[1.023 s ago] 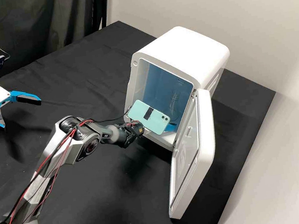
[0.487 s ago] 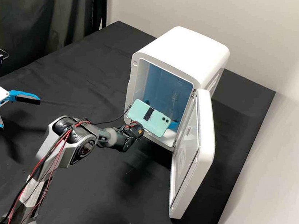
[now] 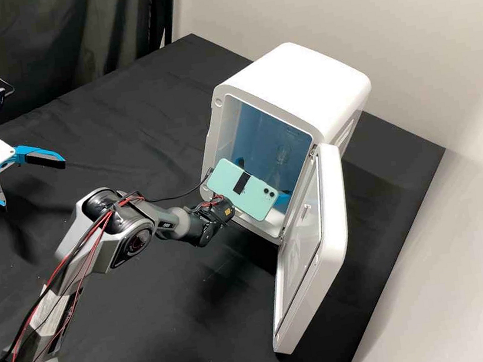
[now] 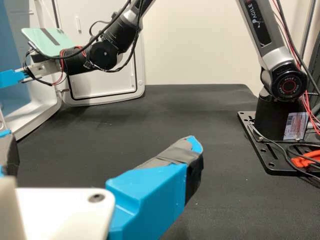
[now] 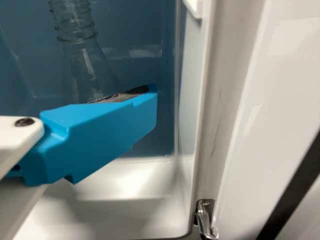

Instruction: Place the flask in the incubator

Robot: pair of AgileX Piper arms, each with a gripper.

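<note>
A clear glass flask (image 5: 80, 60) stands upright on the floor of the white incubator (image 3: 300, 84), against its blue inner wall; it is a faint shape (image 3: 281, 157) in the high view. My right gripper (image 3: 277, 201) is inside the doorway, low, just in front of the flask. One blue finger (image 5: 100, 130) crosses in front of the flask's body and nothing is held, so the gripper is open. A mint-green phone (image 3: 242, 190) on that wrist hides most of the gripper. My left gripper (image 3: 31, 182) hangs open and empty over the far left of the bench.
The incubator door (image 3: 308, 237) hangs open toward the front right, hinged beside my right gripper (image 5: 205, 225). The right arm's base (image 4: 280, 115) with its cables stands on the black cloth (image 3: 169, 309). The bench edge runs close behind and to the right of the incubator.
The right arm's elbow has drawn back to the left and sunk a little, and its wrist has eased slightly out of the doorway. The left gripper shifted slightly left.
</note>
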